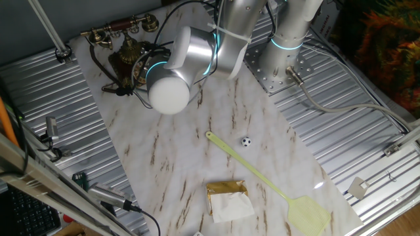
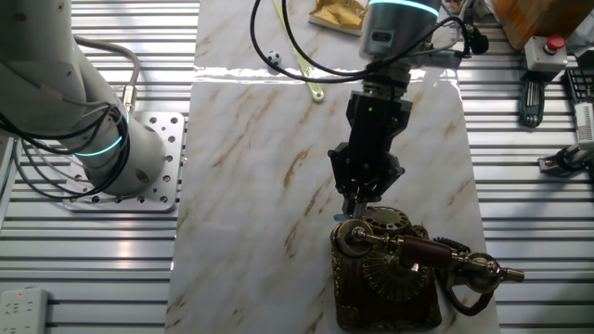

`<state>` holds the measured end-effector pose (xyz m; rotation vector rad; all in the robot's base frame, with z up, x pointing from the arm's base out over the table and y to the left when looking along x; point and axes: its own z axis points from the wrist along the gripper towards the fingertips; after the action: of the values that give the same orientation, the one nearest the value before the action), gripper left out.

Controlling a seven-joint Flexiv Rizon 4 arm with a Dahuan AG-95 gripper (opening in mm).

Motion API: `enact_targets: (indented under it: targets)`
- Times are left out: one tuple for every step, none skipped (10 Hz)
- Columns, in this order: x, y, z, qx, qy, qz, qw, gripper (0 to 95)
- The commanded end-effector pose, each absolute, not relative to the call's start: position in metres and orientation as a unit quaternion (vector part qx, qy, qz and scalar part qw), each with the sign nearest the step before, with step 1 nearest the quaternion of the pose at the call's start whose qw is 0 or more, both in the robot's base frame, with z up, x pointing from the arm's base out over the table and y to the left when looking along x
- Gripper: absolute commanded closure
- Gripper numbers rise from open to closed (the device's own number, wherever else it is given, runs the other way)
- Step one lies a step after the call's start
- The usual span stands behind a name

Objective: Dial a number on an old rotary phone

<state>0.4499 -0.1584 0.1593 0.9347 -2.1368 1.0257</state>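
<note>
Nearest in the other fixed view, the small antique rotary phone, dark brown with brass trim, stands at the near end of the marble-patterned worktop, its ornate handset lying crosswise on the cradle. Its round brass dial sits just behind the handset, and the black pincer reaches down from the far side, tips at the dial's rim, fingers close together with a small blue object gripped. Touching or just above: I cannot tell.

The silver arm has rounded joints ringed with cyan light, black cables and a black end effector.
</note>
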Motion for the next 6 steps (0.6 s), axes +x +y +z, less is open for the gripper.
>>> enact_targets:
  targets:
    - [0.4513, -0.1587, 0.1572, 0.351, -0.801, 0.387, 0.292, 95.0]
    - [0.4515, -0.1591, 0.1564, 0.351, -0.801, 0.388, 0.292, 95.0]
    - [0.4517, -0.1592, 0.156, 0.351, -0.801, 0.389, 0.291, 95.0]
    - [0.4519, -0.1594, 0.1555, 0.352, -0.8, 0.39, 0.291, 95.0]
    - [0.4521, -0.1595, 0.1552, 0.352, -0.799, 0.39, 0.291, 95.0]
    - [0.4523, -0.1595, 0.1549, 0.353, -0.799, 0.391, 0.291, 95.0]
